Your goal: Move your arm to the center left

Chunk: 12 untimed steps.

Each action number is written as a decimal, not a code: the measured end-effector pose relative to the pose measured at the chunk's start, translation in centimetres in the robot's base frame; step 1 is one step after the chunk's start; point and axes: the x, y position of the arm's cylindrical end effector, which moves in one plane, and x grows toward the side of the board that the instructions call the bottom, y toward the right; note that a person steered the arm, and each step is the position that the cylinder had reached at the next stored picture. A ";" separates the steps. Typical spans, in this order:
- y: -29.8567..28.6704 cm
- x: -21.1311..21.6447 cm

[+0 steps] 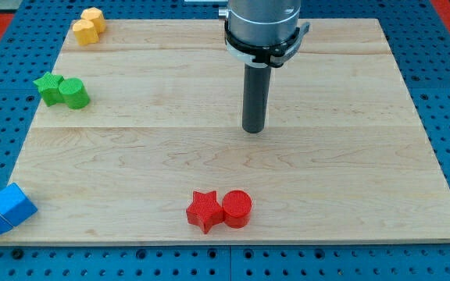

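- Arm (262,31): a grey metal cylinder with a dark collar, hanging over the board's upper middle; it ends in a straight dark rod, with nothing that opens, closes or holds.
- Wooden board (350,172), pale and smooth with visible grain, lying on a blue pegboard (444,78).
- Blue blocks (2,211), angular, at the bottom-left corner, partly off the board.
- Green blocks (62,91), a star and a cylinder touching, at the left edge.
- Red star (204,211) and red cylinder (237,209), touching, near the bottom edge.
- Yellow blocks (89,25), two lumpy pieces at the top-left corner.
- My tip (254,130) near the board's centre, well apart from every block.
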 end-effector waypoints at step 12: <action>-30.7 0.8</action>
